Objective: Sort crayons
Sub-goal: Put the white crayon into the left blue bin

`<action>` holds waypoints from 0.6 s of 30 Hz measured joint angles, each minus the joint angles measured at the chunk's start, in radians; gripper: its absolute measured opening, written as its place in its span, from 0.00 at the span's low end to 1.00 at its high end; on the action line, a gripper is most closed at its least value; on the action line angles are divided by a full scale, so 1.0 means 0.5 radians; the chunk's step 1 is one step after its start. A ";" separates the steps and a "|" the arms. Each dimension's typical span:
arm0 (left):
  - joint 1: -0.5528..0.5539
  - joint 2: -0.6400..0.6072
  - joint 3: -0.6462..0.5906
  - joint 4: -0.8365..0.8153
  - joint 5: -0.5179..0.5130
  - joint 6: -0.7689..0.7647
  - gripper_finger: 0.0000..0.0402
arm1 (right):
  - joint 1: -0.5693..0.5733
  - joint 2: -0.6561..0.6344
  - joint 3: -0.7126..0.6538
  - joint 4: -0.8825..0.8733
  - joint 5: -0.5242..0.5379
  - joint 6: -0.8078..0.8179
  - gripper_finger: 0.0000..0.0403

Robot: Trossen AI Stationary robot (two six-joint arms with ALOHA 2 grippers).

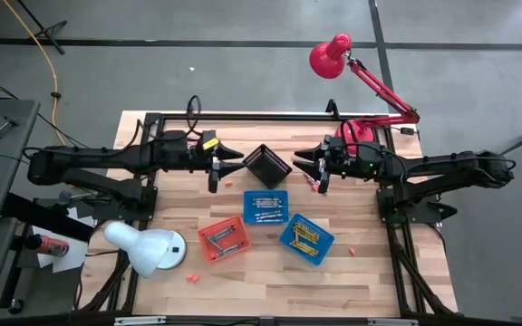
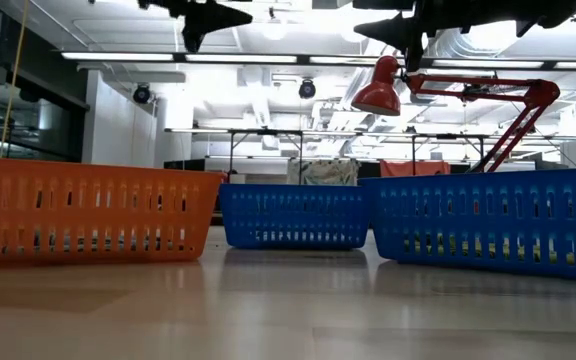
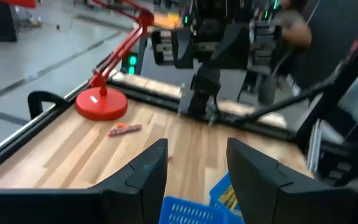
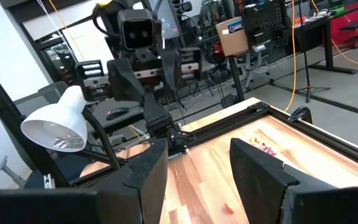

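Looking down from overhead, both arms hang raised over the far half of the worktop (image 1: 361,290), either side of the black basket (image 1: 267,166): the left claw (image 1: 227,166) on one flank, the right claw (image 1: 308,167) on the other, both spread and empty. My read is that this is a pause between picks. Crayons (image 1: 265,206) already lie in the blue basket nearer than the black one, and more in the orange basket (image 1: 224,238) and the second blue basket (image 1: 306,238). Loose reddish crayons lie beyond the black basket's right side, under the right claw, and near the front edge; the next move calls for descending on one.

At worktop height, only basket walls show.

The left wrist view shows open fingers (image 3: 143,177) and a red crayon (image 3: 124,129) by the red lamp base (image 3: 100,103).

The right wrist view shows spread fingers (image 4: 146,171) and a red scrap between them.
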 joint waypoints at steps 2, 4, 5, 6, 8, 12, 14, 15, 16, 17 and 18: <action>0.000 -0.052 -0.110 0.140 -0.001 -0.017 0.38 | 0.000 0.000 0.000 0.000 0.000 0.000 0.41; 0.000 -0.094 -0.180 0.194 -0.018 -0.018 0.38 | 0.000 0.000 0.000 0.000 -0.001 0.000 0.41; 0.000 -0.106 -0.202 0.223 -0.039 -0.023 0.38 | 0.000 0.000 0.000 0.000 0.000 0.000 0.41; 0.000 -0.118 -0.225 0.257 -0.057 -0.037 0.38 | 0.000 0.000 0.000 0.000 0.000 0.000 0.41; 0.001 -0.138 -0.251 0.314 -0.109 -0.069 0.38 | 0.000 0.000 0.000 0.000 0.000 0.000 0.41; 0.002 -0.142 -0.256 0.364 -0.142 -0.068 0.38 | 0.000 0.000 0.000 0.000 -0.001 0.000 0.41; 0.005 -0.142 -0.256 0.369 -0.142 -0.068 0.38 | 0.000 0.000 0.000 0.000 0.000 0.000 0.41; 0.005 -0.141 -0.256 0.369 -0.141 -0.068 0.38 | 0.000 0.000 0.000 -0.001 -0.001 0.000 0.41; 0.005 -0.141 -0.256 0.364 -0.141 -0.067 0.38 | 0.000 0.000 0.000 0.000 0.000 0.000 0.41; 0.005 -0.141 -0.256 0.363 -0.141 -0.067 0.38 | 0.000 0.000 0.000 0.000 0.000 0.000 0.41; 0.005 -0.141 -0.256 0.359 -0.141 -0.067 0.38 | 0.000 0.000 0.000 -0.001 -0.001 0.000 0.41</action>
